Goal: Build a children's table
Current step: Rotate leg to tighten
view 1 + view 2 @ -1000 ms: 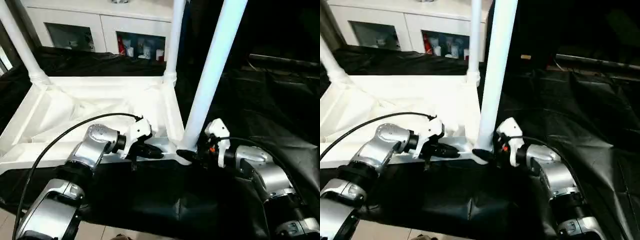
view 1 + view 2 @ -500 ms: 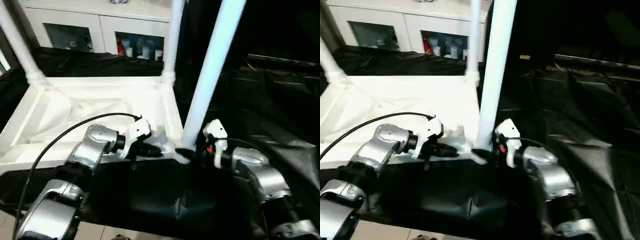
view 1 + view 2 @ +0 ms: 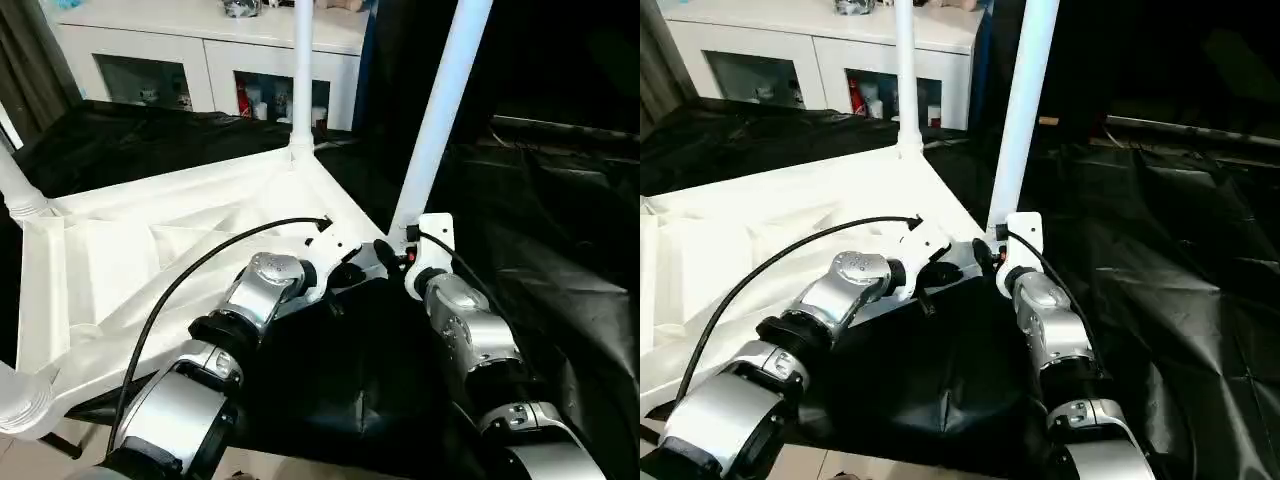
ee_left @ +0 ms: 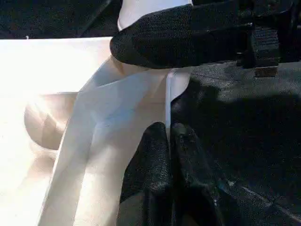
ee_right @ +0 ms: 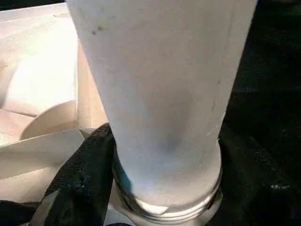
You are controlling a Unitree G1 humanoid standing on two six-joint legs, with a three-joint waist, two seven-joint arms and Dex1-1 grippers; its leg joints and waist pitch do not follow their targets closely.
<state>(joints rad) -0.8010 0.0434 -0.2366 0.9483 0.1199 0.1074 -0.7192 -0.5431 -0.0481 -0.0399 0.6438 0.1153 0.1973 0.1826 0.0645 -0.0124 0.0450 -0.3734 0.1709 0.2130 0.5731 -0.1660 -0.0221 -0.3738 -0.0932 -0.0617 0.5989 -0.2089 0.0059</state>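
Tabletop swung round | left gripper pinches rim | right gripper clasps leg

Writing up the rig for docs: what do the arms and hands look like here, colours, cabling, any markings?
Both forearms are silver metal in rounded segments with black joint rings. Each wrist carries a white plastic housing. The left hand and right hand have two black fingers with a textured surface. A black cable loops along the left arm; the right housing shows a small red mark.
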